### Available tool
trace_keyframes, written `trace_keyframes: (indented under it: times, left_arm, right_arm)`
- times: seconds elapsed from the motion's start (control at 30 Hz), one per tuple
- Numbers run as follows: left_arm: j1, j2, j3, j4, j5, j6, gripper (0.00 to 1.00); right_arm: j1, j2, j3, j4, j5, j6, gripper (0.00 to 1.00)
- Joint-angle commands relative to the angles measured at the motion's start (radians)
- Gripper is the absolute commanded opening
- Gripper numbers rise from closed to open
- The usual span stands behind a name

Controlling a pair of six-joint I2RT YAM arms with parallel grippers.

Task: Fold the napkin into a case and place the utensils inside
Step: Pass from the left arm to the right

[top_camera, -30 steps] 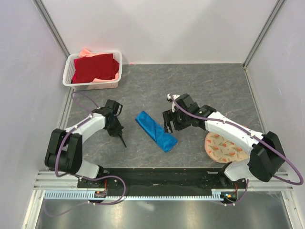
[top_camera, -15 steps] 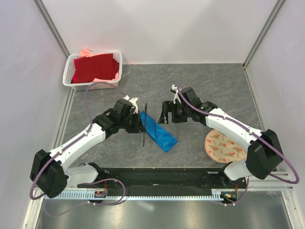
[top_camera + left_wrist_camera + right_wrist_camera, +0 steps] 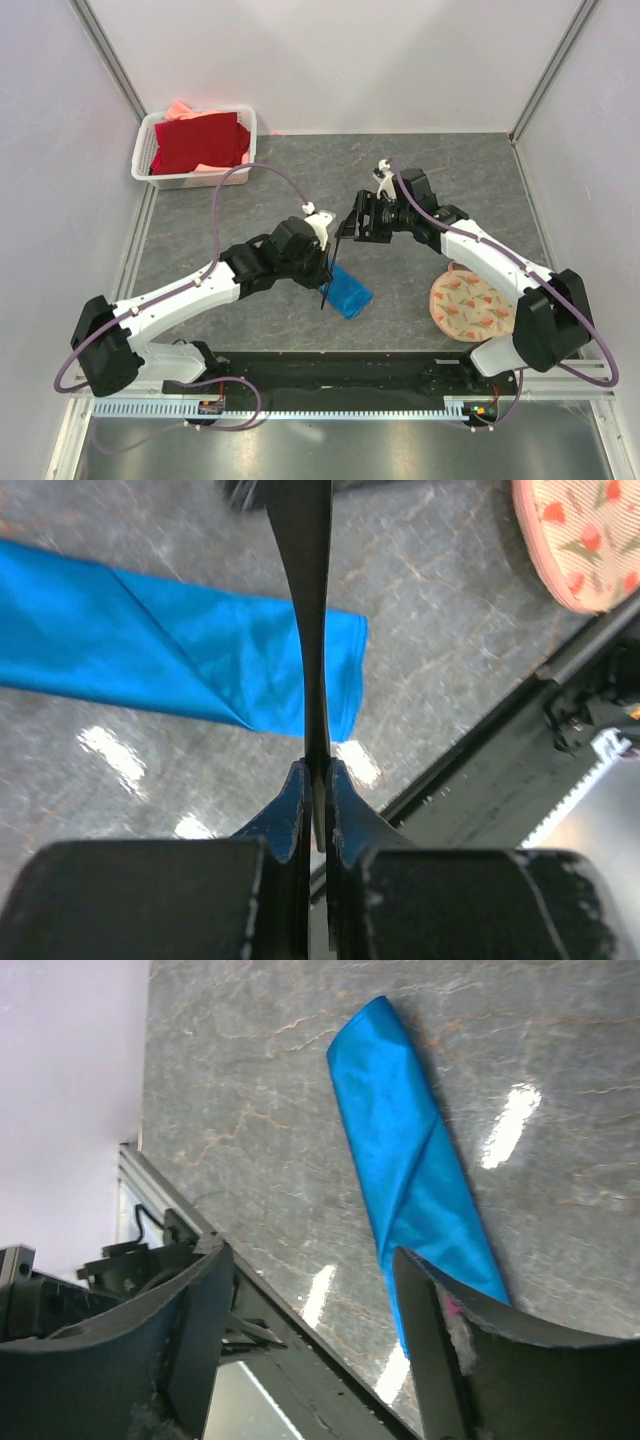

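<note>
At the centre of the grey stone-patterned table [image 3: 480, 190], the bright blue cloth napkin [image 3: 150, 650], folded long and narrow, was laid flat. Over it, a thin black utensil [image 3: 310, 630] was clamped in the closed left gripper [image 3: 316, 780]. The right gripper [image 3: 308, 1260] was held open nearby.

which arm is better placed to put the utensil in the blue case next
Left. The left gripper is shut on the black utensil over the case; the right gripper is open and empty.
</note>
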Motion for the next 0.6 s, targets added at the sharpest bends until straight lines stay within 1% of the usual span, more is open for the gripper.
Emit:
trace_keyframes:
  times: [0.0, 0.03, 0.13, 0.17, 0.27, 0.33, 0.43, 0.57]
  left_arm:
    - [-0.058, 0.032, 0.085, -0.02, -0.14, 0.098, 0.02]
    - [-0.061, 0.038, 0.093, -0.04, -0.17, 0.1, 0.02]
    - [-0.063, 0.064, 0.114, -0.071, -0.195, 0.092, 0.02]
    - [-0.064, 0.065, 0.116, -0.073, -0.203, 0.089, 0.02]
    - [-0.063, 0.059, 0.127, -0.09, -0.247, 0.074, 0.02]
    - [-0.063, 0.055, 0.134, -0.099, -0.282, 0.076, 0.02]
    - [-0.061, 0.064, 0.144, -0.113, -0.281, 0.119, 0.02]
    - [-0.061, 0.064, 0.136, -0.11, -0.255, 0.167, 0.02]
  right_arm:
    - [0.002, 0.025, -0.02, 0.079, -0.102, 0.015, 0.7]
    - [0.002, 0.02, -0.03, 0.079, -0.101, 0.006, 0.7]
    - [-0.006, -0.027, -0.065, 0.073, -0.055, -0.023, 0.72]
    - [-0.019, -0.04, -0.073, 0.051, -0.027, -0.031, 0.73]
    - [-0.059, -0.081, -0.112, 0.03, -0.024, -0.06, 0.75]
    - [-0.068, -0.107, -0.132, 0.024, -0.042, -0.081, 0.76]
    - [-0.07, -0.127, -0.133, 0.007, -0.104, -0.121, 0.78]
    - [-0.07, -0.107, -0.116, 0.04, -0.15, -0.086, 0.77]
